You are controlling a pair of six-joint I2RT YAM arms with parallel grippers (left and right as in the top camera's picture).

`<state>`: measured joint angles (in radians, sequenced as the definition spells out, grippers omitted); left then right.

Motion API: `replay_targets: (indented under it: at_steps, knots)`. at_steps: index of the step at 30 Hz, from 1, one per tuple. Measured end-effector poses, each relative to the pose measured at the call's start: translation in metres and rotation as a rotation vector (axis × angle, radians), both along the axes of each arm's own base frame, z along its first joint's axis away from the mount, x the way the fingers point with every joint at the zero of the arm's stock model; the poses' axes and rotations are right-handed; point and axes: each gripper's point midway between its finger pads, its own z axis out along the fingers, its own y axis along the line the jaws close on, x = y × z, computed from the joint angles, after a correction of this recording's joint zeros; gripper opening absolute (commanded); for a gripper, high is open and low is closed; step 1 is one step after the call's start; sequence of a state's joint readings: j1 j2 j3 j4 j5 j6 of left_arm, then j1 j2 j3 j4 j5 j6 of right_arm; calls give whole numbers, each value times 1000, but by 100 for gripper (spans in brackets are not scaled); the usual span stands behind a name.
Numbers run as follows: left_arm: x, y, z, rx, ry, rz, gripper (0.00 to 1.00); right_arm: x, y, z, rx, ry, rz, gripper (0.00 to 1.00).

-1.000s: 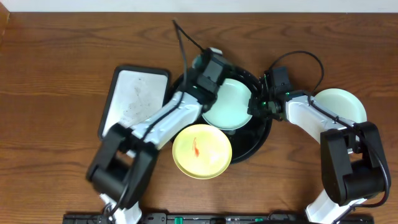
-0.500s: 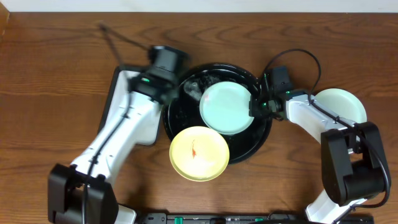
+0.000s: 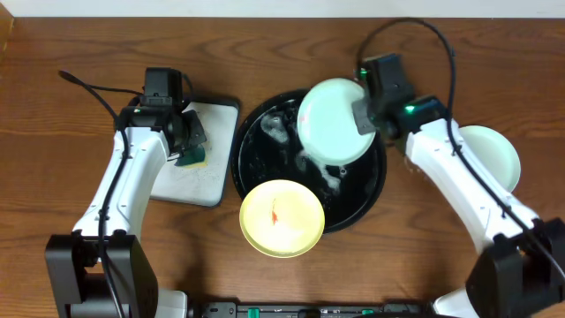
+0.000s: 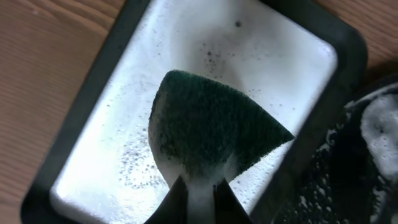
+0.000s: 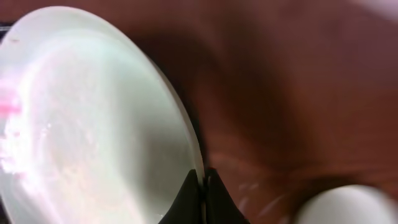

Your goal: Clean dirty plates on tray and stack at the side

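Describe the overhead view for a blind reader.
The right gripper pinches a mint-green plate by its rim over a sudsy black tray. The left gripper holds a green sponge over a white rectangular tray; a red-smeared yellow plate overlaps the black tray's near rim.

Brown wood tbl (image 3: 53, 177), even light
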<state>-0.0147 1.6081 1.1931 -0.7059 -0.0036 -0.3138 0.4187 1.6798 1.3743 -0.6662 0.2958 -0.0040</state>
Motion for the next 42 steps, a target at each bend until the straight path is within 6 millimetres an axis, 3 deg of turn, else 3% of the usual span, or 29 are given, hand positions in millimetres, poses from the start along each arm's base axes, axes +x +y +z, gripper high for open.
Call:
replay_targets:
  at_steps: [3,10,18,42]
  knots:
    - [0,-1,0,-7,0,-3,8,2,13,25,-196,-100,69,1]
    - [1,-3,0,-16,-3,-7,8,-7,40,59,-528,-242,181,1]
    - [1,-4,0,-18,-3,-11,8,-24,66,75,-755,-273,325,1]
    - [5,-10,2,-50,-21,-25,8,-26,67,78,-788,-278,332,1]
